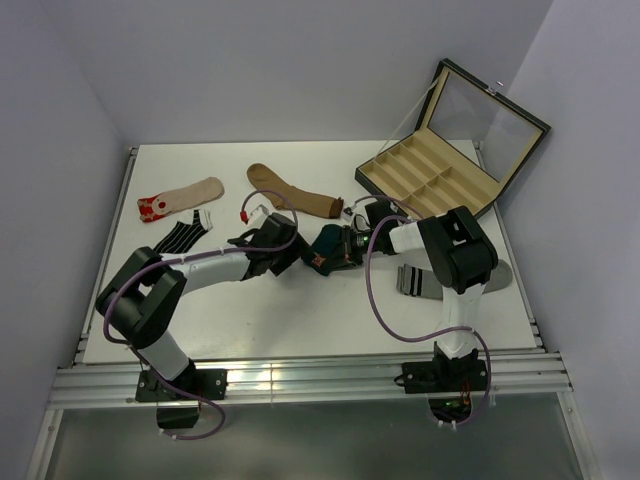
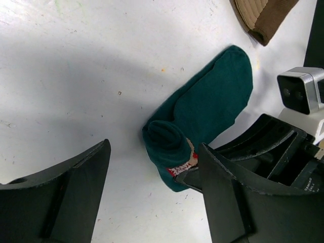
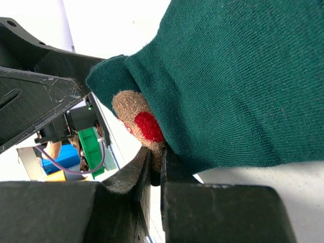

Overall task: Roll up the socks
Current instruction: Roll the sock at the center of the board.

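Right gripper [image 3: 157, 162] is pinched tight on the teal sock [image 3: 228, 76], right at the fuzzy brown-and-red reindeer patch. Left gripper [image 2: 152, 152] hangs wide open just above, the soft knit roll sitting between its fingers. From there the flat, unrolled length runs ahead and to the right across the smooth white counter [image 2: 76, 76]. Both arms are close, and the left looks set to take the roll.

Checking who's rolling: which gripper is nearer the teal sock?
Right. The right gripper has jaws shut on the rolled end of the teal sock; the left gripper hovers above it, jaws open.
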You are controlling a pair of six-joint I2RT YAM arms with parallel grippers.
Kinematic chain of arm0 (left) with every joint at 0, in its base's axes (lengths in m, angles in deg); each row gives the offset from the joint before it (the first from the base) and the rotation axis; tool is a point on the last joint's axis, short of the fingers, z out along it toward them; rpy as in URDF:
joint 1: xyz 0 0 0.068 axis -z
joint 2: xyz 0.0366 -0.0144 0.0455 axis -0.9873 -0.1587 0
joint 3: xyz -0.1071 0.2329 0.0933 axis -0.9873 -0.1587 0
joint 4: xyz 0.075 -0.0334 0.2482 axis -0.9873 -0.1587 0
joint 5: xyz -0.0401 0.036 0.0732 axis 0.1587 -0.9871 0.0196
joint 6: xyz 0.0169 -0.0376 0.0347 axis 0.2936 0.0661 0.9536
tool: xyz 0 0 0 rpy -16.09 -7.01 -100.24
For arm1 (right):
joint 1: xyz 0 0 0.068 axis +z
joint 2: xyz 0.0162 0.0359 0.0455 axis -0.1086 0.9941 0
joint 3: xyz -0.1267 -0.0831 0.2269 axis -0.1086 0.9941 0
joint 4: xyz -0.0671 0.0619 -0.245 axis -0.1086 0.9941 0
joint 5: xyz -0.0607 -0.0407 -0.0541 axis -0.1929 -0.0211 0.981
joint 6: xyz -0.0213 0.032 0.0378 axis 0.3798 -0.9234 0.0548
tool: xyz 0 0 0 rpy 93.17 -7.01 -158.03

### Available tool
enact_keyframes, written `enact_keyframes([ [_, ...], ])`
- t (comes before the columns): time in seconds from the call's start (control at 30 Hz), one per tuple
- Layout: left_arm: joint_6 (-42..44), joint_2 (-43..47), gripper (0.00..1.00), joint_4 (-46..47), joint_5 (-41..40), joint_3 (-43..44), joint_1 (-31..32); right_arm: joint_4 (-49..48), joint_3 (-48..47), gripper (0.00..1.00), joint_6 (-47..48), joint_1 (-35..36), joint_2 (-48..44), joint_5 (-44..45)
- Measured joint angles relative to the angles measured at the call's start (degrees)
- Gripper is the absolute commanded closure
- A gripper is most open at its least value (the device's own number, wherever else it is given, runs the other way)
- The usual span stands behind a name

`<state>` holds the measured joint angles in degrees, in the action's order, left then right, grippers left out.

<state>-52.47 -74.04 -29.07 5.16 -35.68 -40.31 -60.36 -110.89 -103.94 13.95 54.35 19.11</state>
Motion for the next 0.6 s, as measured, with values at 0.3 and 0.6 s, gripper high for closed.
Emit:
enact_keyframes([
  [0.3, -1.01, -4.50, 0.44, 0.02, 0.44, 1.86, 0.09, 0.50, -0.11, 1.00, -0.46, 0.00, -0.04, 0.50],
  [0.6, -1.68, -9.05, 0.71, -1.68, 1.14, 6.34, 0.15, 1.68, 0.70, 0.96, 0.70, 0.39, -2.95, 4.61],
])
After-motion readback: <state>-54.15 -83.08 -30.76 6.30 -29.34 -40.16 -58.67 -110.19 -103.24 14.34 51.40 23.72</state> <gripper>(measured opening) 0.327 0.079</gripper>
